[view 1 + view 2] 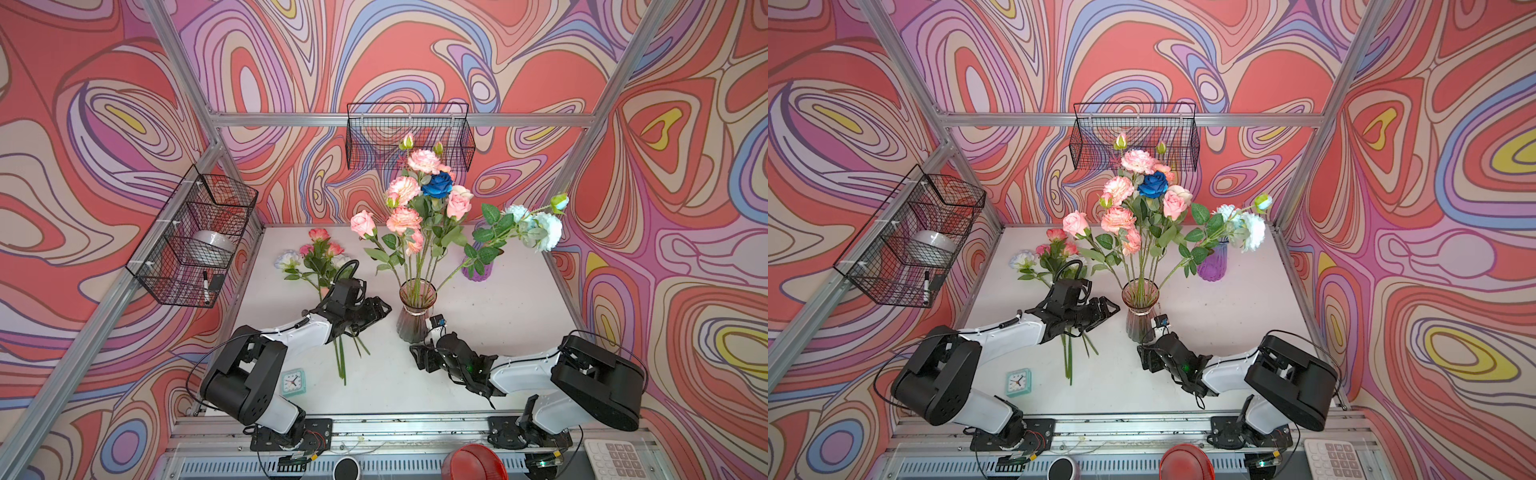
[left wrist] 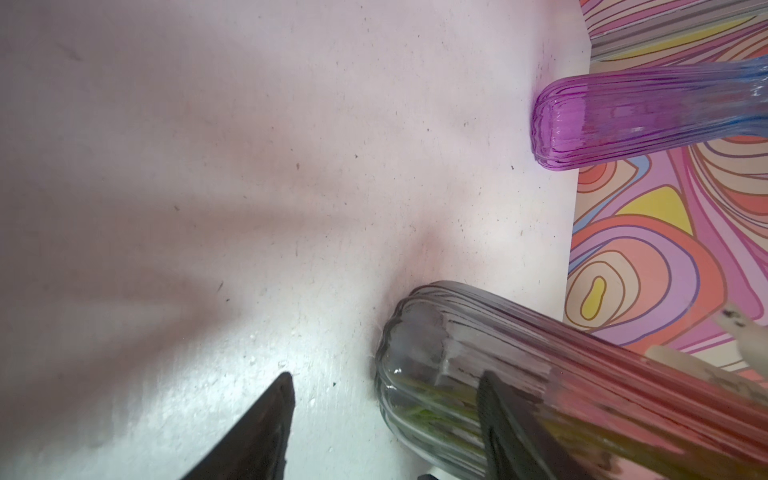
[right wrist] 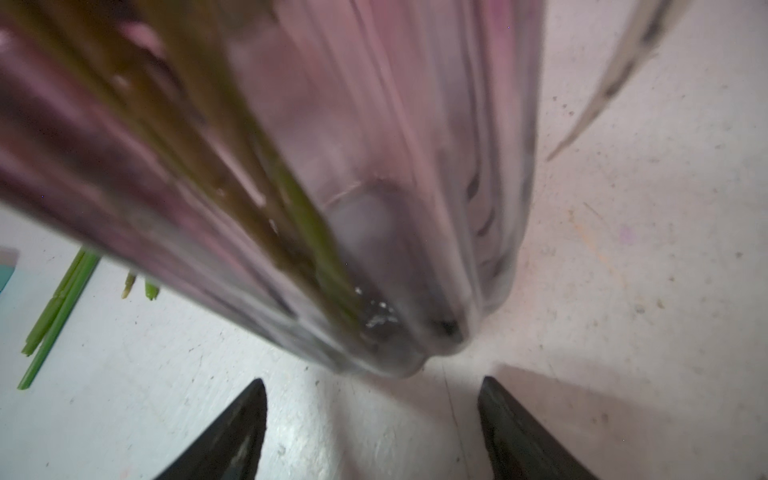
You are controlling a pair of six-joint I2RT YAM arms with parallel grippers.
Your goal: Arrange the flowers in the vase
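Note:
A ribbed pink-grey glass vase (image 1: 414, 316) (image 1: 1139, 316) stands mid-table and holds several flowers (image 1: 424, 195) (image 1: 1142, 199): pink, peach, one deep blue, and a pale blue spray (image 1: 540, 226) leaning right. More flowers (image 1: 320, 255) (image 1: 1054, 251) lie on the table at the left, their stems (image 1: 343, 361) (image 3: 54, 316) running under my left arm. My left gripper (image 1: 383, 309) (image 1: 1112, 307) (image 2: 386, 386) is open and empty just left of the vase (image 2: 449, 353). My right gripper (image 1: 417, 353) (image 1: 1146, 357) (image 3: 372, 384) is open and empty, close before the vase's base (image 3: 395, 249).
A purple glass vase (image 1: 478, 268) (image 1: 1212, 262) (image 2: 623, 120) stands at the back right. A small teal clock (image 1: 293, 382) sits front left. Wire baskets hang on the left wall (image 1: 191, 241) and back wall (image 1: 409, 137). A calculator (image 1: 615, 459) and a red object (image 1: 473, 461) lie beyond the front rail.

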